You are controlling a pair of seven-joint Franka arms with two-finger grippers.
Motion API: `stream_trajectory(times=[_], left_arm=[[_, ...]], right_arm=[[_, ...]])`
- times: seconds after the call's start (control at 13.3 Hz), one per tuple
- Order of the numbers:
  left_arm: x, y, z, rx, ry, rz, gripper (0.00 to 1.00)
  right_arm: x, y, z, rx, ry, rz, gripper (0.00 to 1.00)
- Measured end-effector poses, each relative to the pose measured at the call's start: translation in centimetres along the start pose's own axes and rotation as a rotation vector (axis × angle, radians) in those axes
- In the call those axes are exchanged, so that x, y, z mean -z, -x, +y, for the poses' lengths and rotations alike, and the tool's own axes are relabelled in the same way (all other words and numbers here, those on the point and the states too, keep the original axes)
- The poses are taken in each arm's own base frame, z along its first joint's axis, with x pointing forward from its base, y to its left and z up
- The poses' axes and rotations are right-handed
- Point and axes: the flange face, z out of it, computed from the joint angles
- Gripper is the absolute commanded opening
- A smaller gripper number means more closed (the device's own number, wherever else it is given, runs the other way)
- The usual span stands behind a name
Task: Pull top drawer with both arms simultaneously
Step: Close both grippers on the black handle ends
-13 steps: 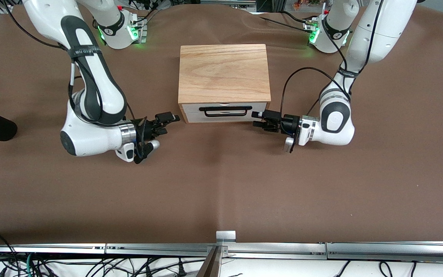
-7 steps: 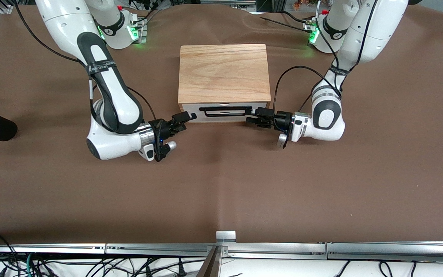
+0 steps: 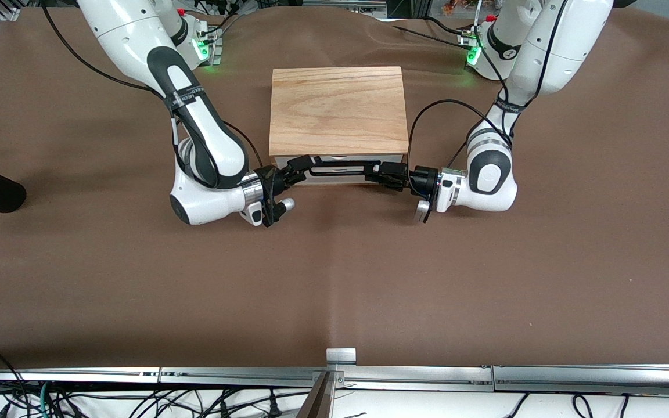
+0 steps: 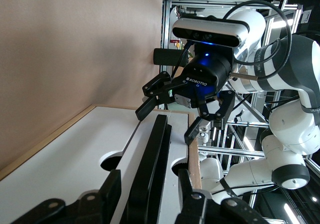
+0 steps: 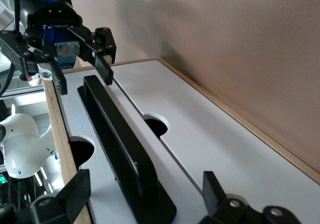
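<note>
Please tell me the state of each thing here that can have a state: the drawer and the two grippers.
top drawer: shut, front flush with the oak casing.
left gripper: open, fingers on either side of the handle, one end.
right gripper: open, astride the handle's other end.

left claw (image 3: 376,169) | handle (image 3: 340,169) between | right claw (image 3: 301,165)

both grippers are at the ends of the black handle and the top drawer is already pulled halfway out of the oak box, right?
Not quite. The left gripper and right gripper are at the ends of the black handle, but the top drawer is not pulled out. The front view shows its white front panel level with the front of the oak box.
</note>
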Motion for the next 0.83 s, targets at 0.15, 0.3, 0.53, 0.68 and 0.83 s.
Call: stream_trajectory(times=[0.15,0.3,0.53,0.68,0.83], left_arm=[[-0.04,0.01,0.00,0.000,0.000,-0.001,0.40],[-0.04,0.01,0.00,-0.001,0.000,-0.001,0.39],[-0.04,0.01,0.00,-0.001,0.000,0.000,0.39],[-0.02,0.00,0.00,-0.002,0.000,0.000,0.37],[0.06,-0.04,0.00,-0.003,0.000,0.002,0.28]], right_arm=[[0.07,0.10,-0.08,-0.001,0.000,0.006,0.77],[0.12,0.09,-0.13,0.001,-0.004,0.010,0.64],[-0.14,0.20,0.06,0.006,-0.046,0.031,0.46],[-0.33,0.27,0.17,0.009,-0.067,0.041,0.41],[-0.37,0.29,0.30,0.014,-0.071,0.048,0.35]])
